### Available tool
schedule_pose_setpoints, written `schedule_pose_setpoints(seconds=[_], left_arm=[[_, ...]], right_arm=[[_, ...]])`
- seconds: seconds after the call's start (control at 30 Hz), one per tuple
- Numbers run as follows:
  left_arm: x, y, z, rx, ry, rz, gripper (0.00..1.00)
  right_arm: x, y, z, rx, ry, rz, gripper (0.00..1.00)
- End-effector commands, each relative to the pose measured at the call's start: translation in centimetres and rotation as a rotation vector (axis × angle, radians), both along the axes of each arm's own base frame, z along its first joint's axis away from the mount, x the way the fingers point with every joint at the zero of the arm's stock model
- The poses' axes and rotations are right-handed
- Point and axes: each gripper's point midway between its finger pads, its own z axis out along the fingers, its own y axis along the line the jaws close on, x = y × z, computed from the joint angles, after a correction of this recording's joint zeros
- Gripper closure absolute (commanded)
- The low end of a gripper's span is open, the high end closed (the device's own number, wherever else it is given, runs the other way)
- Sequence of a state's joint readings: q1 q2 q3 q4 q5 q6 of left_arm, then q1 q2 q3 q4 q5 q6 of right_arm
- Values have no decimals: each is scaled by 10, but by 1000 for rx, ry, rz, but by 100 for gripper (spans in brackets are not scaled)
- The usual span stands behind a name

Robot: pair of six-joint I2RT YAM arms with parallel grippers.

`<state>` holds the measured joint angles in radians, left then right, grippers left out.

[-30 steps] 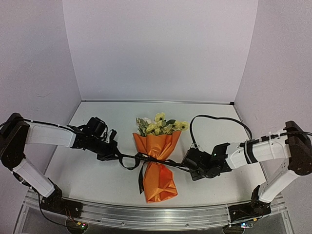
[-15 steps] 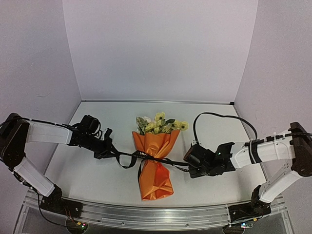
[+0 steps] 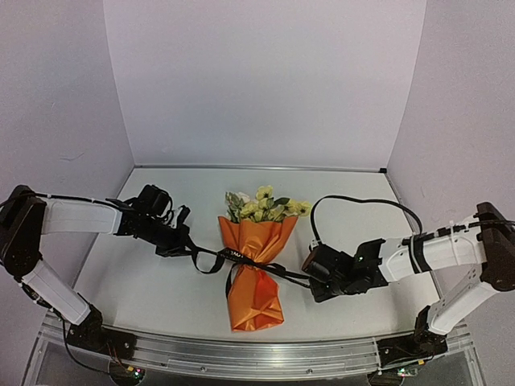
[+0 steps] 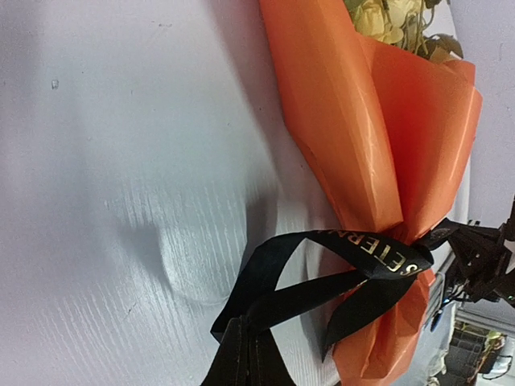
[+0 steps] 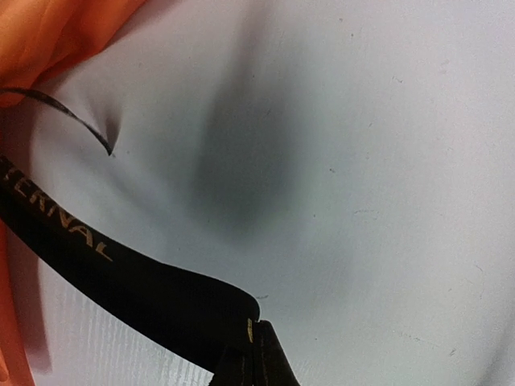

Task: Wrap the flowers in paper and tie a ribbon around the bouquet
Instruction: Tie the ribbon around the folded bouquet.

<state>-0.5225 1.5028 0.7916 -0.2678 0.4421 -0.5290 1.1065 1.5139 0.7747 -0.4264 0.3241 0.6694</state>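
Your left claw (image 3: 185,244) pinches one loop of the ribbon (image 4: 378,256), and your right claw (image 3: 310,277) pinches the other. Between them lies the bouquet (image 3: 257,293), ribbon round its waist.

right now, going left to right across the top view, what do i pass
left gripper → bouquet → right gripper; the ribbon runs from one gripper to the other, so it has no single place

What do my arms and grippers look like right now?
The left arm and right arm are white tubes with black joints and bases. The left gripper and right gripper are black with narrow fingers. A black cable loops off the right arm, which wears black bands.
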Motion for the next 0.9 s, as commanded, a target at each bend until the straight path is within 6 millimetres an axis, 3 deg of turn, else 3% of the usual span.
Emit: schedule_pose_setpoints(seconds=[0.0,0.07,0.17,0.3,0.37,0.67,0.87], left_arm=[[3,0,3,157,-111,-41,100],[-1,-3,1,179,-127,-73,100],[-3,-1,4,192,-162,-89,100],[3,-1,13,203,-206,-97,100],[6,-2,17,204,-219,-104,100],[10,-3,23,210,-240,-108,100],[12,-3,29,195,-254,-78,100]], right_arm=[[-17,-14,-13,-69,78,100,96],[-19,-4,-7,-22,77,153,80],[-18,9,10,29,44,233,65],[-3,20,40,36,-57,293,48],[11,17,47,26,-75,273,46],[66,-3,31,36,-13,160,38],[83,3,-6,80,-10,167,34]])
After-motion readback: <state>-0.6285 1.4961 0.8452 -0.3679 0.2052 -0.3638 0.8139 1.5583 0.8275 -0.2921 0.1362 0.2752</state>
